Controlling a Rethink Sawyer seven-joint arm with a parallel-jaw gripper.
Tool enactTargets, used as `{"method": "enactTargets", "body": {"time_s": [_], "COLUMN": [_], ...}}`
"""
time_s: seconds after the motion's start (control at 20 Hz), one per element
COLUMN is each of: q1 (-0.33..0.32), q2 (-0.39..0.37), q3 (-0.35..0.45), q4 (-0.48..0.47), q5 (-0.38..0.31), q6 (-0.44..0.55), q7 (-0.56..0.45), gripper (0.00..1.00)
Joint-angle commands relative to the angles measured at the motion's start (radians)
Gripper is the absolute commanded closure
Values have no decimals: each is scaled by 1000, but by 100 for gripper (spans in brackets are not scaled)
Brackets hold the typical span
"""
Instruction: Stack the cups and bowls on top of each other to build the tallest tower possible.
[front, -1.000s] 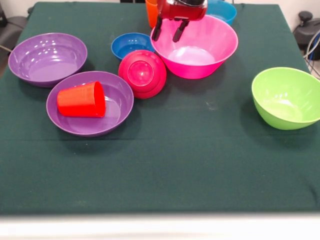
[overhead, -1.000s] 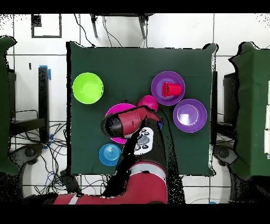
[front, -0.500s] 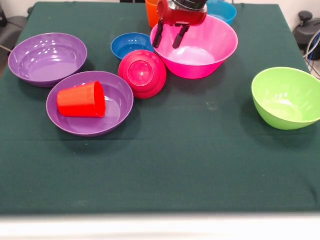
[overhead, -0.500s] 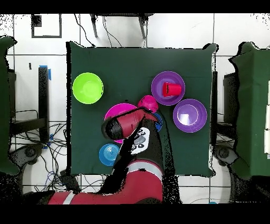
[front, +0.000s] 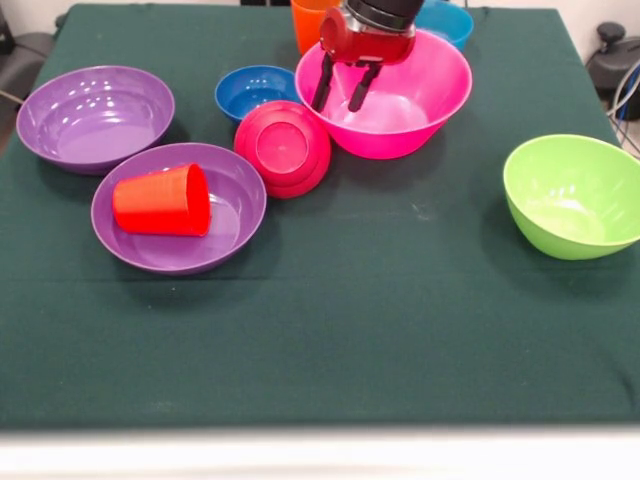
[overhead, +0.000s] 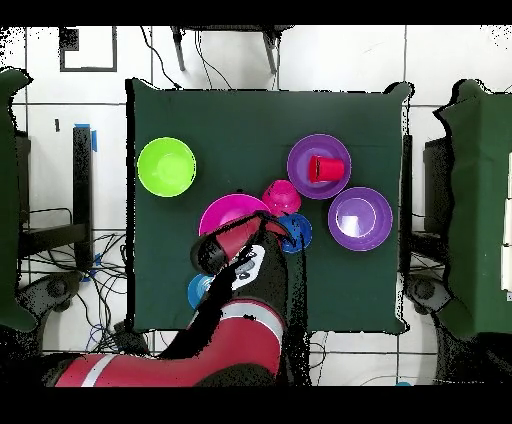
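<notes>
Arm reaching down, end effector (front: 340, 95) spread inside pink bowl (front: 420, 95)

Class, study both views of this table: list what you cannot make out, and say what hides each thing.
- Orange cup, front view: top cut off by the picture's edge, right side behind the pincer.
- Light blue bowl, front view: mostly behind the pink bowl; overhead, largely under the arm.
- Yellow cup: in neither view.
- Crimson bowl: tipped; inside unseen.
</notes>
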Motion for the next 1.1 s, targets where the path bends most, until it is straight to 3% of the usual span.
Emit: {"method": "enactTargets", "body": {"time_s": [0.05, 0.65, 1.1], "q1": [14, -6, -88], "q2": [70, 39, -80], "q3": [16, 34, 146], "q4": [-45, -36, -25], "q5": [-37, -30, 13], "q6": [-45, -11, 182], "q7": [98, 53, -83], "gripper": [0, 0, 0]}}
